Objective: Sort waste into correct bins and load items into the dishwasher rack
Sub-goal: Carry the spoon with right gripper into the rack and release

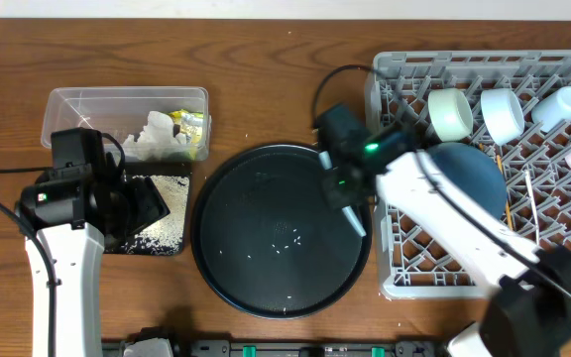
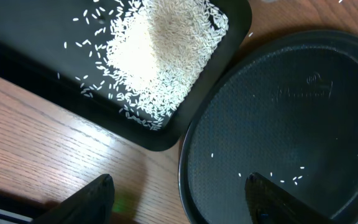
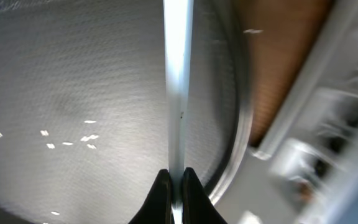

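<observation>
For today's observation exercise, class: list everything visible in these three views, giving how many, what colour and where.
dishwasher rack: one, grey, right of the table
cups: four, pale, at the rack's far side
bowl: one, dark blue, in the rack
chopsticks: wooden, in the rack by the bowl; count unclear
round tray: one, black, centre, a few grains on it
rectangular tray: one, black, left
rice: white heap, on the rectangular tray
tub: one, clear, far left
napkins: white, crumpled, in the tub
wrapper: one, yellow-green, in the tub
stick: one, white, over the round tray's right rim
table: brown wood
left arm: jaws open, by the rectangular tray
right arm: jaws shut on the stick
</observation>
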